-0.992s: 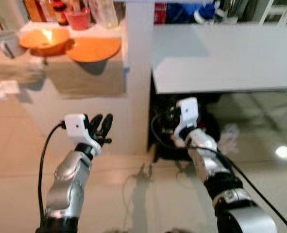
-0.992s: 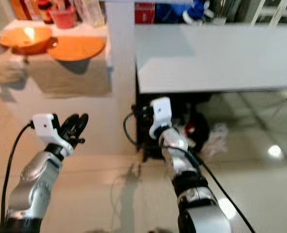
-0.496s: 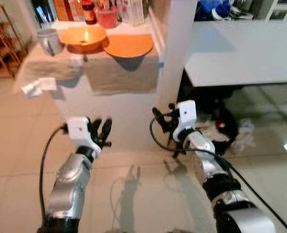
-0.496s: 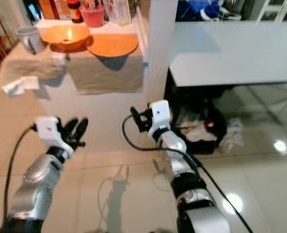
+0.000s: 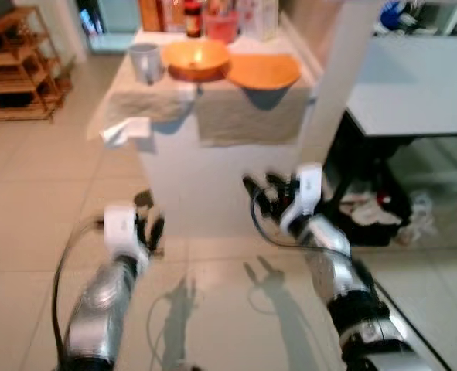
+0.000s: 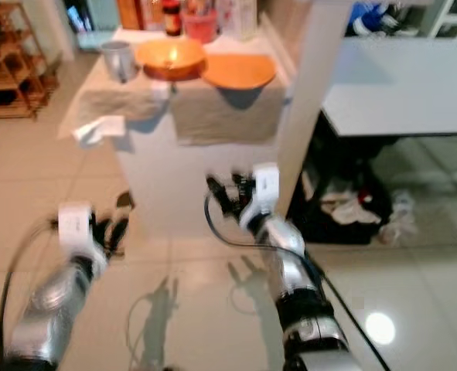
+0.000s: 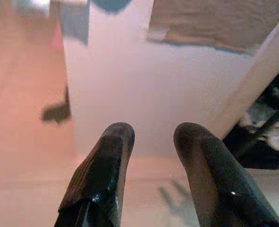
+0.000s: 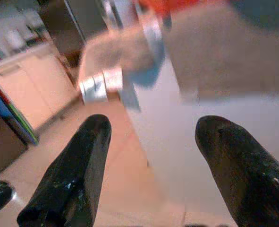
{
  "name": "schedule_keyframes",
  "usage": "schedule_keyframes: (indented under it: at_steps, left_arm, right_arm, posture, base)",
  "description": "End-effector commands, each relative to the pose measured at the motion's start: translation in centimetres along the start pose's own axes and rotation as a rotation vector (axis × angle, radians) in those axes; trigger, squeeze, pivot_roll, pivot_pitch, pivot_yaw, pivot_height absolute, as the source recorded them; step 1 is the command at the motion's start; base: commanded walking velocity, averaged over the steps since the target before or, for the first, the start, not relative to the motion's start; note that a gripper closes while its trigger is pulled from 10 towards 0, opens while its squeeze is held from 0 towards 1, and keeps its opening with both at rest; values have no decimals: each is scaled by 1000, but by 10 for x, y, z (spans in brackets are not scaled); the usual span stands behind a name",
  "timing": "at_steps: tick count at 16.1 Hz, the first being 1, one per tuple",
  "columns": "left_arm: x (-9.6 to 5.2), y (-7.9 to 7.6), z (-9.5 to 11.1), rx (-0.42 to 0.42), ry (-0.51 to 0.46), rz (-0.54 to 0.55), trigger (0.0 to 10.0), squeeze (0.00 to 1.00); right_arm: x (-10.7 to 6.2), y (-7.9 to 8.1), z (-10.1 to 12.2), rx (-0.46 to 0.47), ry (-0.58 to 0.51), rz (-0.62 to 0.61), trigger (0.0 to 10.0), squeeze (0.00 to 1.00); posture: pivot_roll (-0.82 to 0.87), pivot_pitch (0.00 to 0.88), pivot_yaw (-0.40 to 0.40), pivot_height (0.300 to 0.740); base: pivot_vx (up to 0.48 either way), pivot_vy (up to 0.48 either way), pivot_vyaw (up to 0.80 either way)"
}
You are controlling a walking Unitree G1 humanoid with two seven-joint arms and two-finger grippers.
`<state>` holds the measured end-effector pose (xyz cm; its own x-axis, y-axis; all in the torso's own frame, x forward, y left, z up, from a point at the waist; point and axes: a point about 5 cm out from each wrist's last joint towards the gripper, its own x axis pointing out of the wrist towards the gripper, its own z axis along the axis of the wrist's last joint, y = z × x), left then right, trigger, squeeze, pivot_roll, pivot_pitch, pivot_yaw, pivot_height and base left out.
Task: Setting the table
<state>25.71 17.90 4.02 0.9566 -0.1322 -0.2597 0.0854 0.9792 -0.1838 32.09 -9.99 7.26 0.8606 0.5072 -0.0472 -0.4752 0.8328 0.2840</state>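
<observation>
2 grippers are raised in front of the robot, both empty. The left gripper [image 5: 145, 229] is held low at the near left with its 2 black fingers [image 7: 104, 175] a little apart, pointed at the white side of the counter. The right gripper [image 5: 260, 192] is held further forward, near the white pillar [image 5: 344, 73], its fingers spread wide with nothing between them.

Against the views of 1.0 s and 0.5 s ago, the whole scene has shifted: the small white counter draped with a beige cloth [image 5: 247, 116] has come from the far left toward the centre, and the wooden shelf rack [image 5: 23, 66] at the far left is now seen. This is read as a turn of the camera, not a move of the tableware. Motion blur on both arms suggests the robot is still turning or walking. It is judged that the approach to the tableware is under way and no item has been picked up.

On the counter top, at the far centre, stand a grey mug [image 5: 144, 60], a round orange bowl [image 5: 195, 58] and a flat round orange plate [image 5: 264, 70], in a row from left to right. Bottles and a red cup [image 5: 222, 27] stand behind them. The plate lies flat, face up, overhanging the near edge slightly; being round, it has no long axis. The grey table [image 5: 414, 85] lies at the far right, well apart.
</observation>
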Motion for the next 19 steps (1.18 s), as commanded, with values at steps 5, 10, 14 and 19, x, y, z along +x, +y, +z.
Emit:
schedule_keyframes:
  at_steps: [5,10,14,19]
  left_arm:
    - [5,-11,57,-10,-249,-41,10000,0]
    - [1,-21,126,96,-457,-123,10000,0]
    - [-5,-46,123,96,-457,-204,10000,0]
    - [-11,-63,129,116,-473,-270,10000,0]
  right_arm:
    - [4,12,-5,-192,51,57,10000,0]
    - [32,14,75,-115,-234,22,10000,0]
    - [33,42,109,-129,-359,175,10000,0]
    - [26,65,145,-173,-451,309,10000,0]
  posture:
    - [-65,3,25,740]
    - [-59,3,30,740]
    - [-61,11,23,740]
    - [-64,22,23,740]
  base:
    - [145,0,0]
    - [480,0,270]
    - [480,0,588]
    - [480,0,0]
